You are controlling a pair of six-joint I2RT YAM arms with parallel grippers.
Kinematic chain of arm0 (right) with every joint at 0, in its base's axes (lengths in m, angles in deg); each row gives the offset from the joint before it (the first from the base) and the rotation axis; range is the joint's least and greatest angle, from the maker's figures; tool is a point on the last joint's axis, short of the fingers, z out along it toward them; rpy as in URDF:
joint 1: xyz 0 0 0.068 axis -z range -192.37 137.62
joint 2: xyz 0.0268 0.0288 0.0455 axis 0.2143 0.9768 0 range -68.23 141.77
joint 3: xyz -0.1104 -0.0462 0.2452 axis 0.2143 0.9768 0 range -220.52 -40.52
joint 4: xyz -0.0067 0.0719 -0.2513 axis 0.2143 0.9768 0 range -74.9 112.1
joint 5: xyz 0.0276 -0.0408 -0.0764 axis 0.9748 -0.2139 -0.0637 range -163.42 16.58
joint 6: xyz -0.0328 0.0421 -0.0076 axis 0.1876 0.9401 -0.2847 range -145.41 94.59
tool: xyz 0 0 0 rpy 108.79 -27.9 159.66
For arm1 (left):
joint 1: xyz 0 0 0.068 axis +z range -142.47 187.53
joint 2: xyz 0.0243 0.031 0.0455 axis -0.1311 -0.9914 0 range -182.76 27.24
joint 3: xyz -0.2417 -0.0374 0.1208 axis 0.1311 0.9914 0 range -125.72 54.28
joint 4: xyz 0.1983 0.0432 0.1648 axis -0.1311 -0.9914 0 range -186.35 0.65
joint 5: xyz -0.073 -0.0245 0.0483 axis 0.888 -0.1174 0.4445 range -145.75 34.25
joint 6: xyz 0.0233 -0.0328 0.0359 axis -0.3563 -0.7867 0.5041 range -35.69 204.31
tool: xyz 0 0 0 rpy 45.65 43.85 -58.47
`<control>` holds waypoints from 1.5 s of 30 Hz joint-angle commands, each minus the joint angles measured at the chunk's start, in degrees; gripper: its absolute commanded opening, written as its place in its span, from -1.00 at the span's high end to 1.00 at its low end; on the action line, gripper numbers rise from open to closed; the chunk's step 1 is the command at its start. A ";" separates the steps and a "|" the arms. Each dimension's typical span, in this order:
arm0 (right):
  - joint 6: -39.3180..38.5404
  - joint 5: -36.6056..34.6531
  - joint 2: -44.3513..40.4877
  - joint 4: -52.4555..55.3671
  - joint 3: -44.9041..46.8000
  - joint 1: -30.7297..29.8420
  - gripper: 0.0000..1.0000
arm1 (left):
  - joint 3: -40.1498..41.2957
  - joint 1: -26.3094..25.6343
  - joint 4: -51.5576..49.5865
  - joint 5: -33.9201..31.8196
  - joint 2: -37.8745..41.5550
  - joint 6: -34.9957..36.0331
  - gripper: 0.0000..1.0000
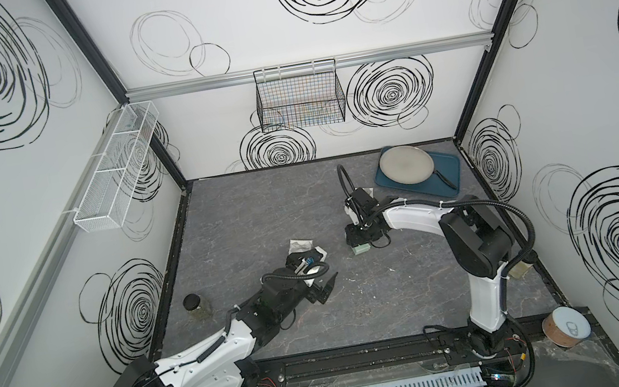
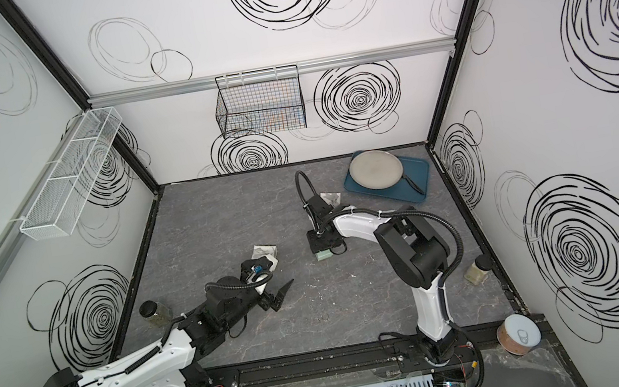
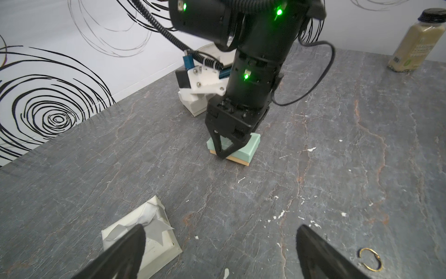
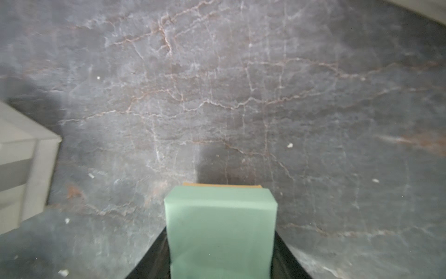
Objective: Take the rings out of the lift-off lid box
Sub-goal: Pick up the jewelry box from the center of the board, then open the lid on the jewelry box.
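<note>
The lift-off lid box [image 3: 248,146] is small, with a mint-green lid over a tan base, and it stands closed on the grey table in both top views [image 1: 361,249] [image 2: 325,254]. My right gripper [image 4: 220,265] points straight down over it. Its black fingers press against the two sides of the green lid [image 4: 220,217], and the left wrist view shows one finger [image 3: 223,151] down the box's side. The rings are hidden. My left gripper [image 3: 220,229] hangs open and empty over bare table, left of the box [image 1: 327,288].
A white ribboned box [image 3: 149,244] lies by my left finger, and another white box [image 3: 195,106] sits behind the right arm. A thin gold loop [image 3: 370,259] lies on the table. Spice jars [image 3: 415,46] [image 1: 195,305] stand at the table's sides. A blue tray [image 1: 445,169] with a frying pan is at the back right.
</note>
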 commanded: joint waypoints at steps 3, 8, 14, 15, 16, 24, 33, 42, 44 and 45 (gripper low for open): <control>0.75 23.58 -7.11 -9.05 6.98 5.72 -0.02 | -2.35 0.49 7.83 3.69 -3.96 2.85 -0.99; 1.71 37.08 -10.76 -14.43 12.22 9.18 -0.02 | -2.78 0.81 13.66 9.46 -8.96 4.41 -0.99; 4.21 48.02 -12.63 -21.02 16.94 10.66 -0.01 | -4.58 0.76 19.92 13.06 -15.65 6.06 -0.99; 4.47 48.92 -12.80 -21.51 17.42 10.71 -0.02 | -4.61 0.76 21.03 13.28 -16.32 6.12 -0.99; 4.57 49.93 -12.98 -21.96 17.94 10.76 -0.02 | -4.71 0.76 22.35 13.46 -17.10 6.14 -0.99; 6.19 53.51 -14.08 -24.97 20.04 10.73 -0.02 | -6.73 0.80 26.37 15.39 -22.12 6.22 -0.99; 6.47 55.14 -14.53 -26.02 20.18 10.40 -0.02 | -6.39 1.99 32.40 17.31 -26.13 1.63 -0.96; 6.50 55.28 -14.97 -26.44 20.65 9.60 -0.03 | -6.83 2.52 34.38 18.57 -28.47 0.95 -0.87; 6.60 55.28 -14.81 -26.60 20.54 9.26 -0.02 | -6.83 2.52 34.80 18.49 -28.96 1.02 -0.87; 6.59 55.28 -14.73 -26.61 20.49 9.03 -0.03 | -6.84 2.58 34.98 18.32 -29.14 1.14 -0.86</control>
